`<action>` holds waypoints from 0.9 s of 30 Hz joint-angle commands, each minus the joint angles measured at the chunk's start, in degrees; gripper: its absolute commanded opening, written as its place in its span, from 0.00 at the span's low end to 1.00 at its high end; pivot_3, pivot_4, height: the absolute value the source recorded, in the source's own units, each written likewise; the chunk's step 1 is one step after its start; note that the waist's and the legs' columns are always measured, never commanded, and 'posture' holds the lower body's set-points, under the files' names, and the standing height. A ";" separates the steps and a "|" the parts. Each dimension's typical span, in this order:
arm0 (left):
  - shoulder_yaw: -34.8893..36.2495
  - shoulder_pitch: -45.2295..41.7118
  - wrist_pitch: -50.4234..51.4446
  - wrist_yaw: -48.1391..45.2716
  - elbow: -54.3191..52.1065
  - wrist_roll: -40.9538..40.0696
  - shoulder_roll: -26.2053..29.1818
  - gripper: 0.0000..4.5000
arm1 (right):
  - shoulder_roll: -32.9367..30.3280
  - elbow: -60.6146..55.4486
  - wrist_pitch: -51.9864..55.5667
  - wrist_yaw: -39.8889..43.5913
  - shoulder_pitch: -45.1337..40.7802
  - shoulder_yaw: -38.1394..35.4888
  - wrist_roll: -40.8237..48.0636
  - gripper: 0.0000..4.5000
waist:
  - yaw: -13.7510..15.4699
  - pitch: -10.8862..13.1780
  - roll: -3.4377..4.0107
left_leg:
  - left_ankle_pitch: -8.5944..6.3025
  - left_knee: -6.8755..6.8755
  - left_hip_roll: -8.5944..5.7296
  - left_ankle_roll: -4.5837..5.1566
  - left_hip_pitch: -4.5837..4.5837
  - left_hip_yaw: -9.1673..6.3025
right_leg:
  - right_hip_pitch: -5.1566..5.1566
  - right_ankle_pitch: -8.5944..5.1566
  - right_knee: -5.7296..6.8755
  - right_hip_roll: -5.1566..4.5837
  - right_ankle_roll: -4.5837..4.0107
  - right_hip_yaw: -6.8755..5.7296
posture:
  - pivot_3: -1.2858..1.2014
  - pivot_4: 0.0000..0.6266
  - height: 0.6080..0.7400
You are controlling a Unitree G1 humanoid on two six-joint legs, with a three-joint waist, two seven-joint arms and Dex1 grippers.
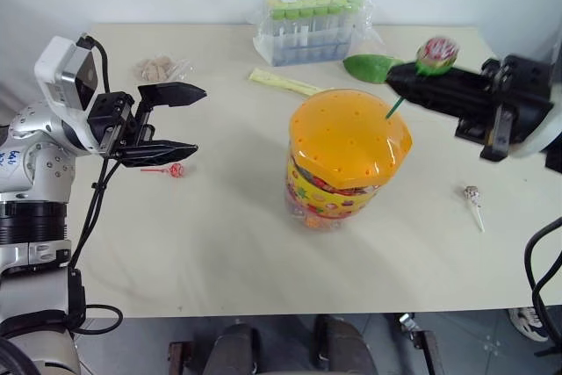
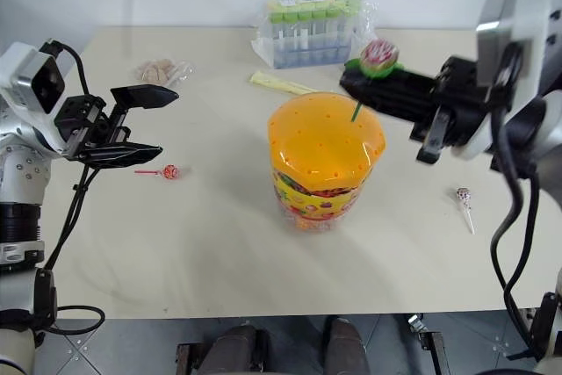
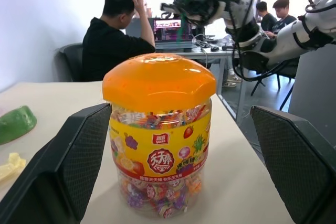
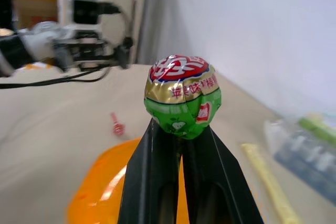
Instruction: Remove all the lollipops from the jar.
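Observation:
The jar (image 1: 347, 155), a clear tub with a domed orange lid, stands upright mid-table and is seen closer in the left wrist view (image 3: 157, 129). My right gripper (image 1: 399, 76) hovers over the lid's far right side, shut on a lollipop (image 4: 182, 95) with a green and red wrapper. Its green stick (image 1: 393, 108) slants down to the lid; I cannot tell whether the end is free of it. My left gripper (image 1: 167, 120) is open and holds nothing, left of the jar. A red lollipop (image 1: 176, 169) lies below it on the table. A white-stick lollipop (image 1: 472, 193) lies right of the jar.
A clear pack of green-capped tubes (image 1: 312, 24) stands at the table's back. A pale yellow flat stick (image 1: 285, 82) and a green leaf-shaped piece (image 1: 369, 66) lie behind the jar, a small wrapped item (image 1: 158, 68) at back left. People (image 3: 118, 35) sit at desks beyond the table.

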 commanded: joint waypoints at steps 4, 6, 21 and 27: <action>-0.10 0.81 0.13 -6.43 -2.77 -2.44 1.51 1.00 | -6.19 14.25 0.29 -0.73 -1.04 0.35 -11.75 0.01 | 0.04 0.00 0.00 | -0.02 0.01 -0.01 0.04 -0.02 0.03 | 0.00 0.00 -0.02 -0.01 0.00 0.01 | 0.52 0.24 1.00; -0.22 1.17 0.09 -6.43 -3.05 -2.51 1.50 1.00 | -7.48 19.07 3.52 -1.27 -2.18 2.73 -14.14 0.01 | -0.17 0.00 0.00 | -0.02 0.00 0.00 0.03 -0.02 0.06 | -0.02 0.00 -0.02 -0.01 0.00 0.02 | 0.52 0.24 1.00; 0.64 4.17 3.97 -2.12 -5.52 0.28 1.44 1.00 | 0.95 43.31 11.13 -7.57 -4.79 15.51 -34.74 0.01 | -1.54 0.05 0.10 | -0.02 -0.07 0.04 0.02 -0.08 0.21 | -0.17 0.00 -0.02 0.00 0.00 0.07 | 0.52 0.24 1.00; 2.04 5.65 5.37 0.38 -6.79 0.92 1.38 1.00 | 4.77 45.71 11.30 -8.96 -2.61 14.72 -37.88 0.07 | -1.32 0.06 0.11 | -0.02 -0.08 0.04 0.01 -0.09 0.23 | -0.19 0.00 -0.03 0.00 0.00 0.07 | 0.52 0.24 1.00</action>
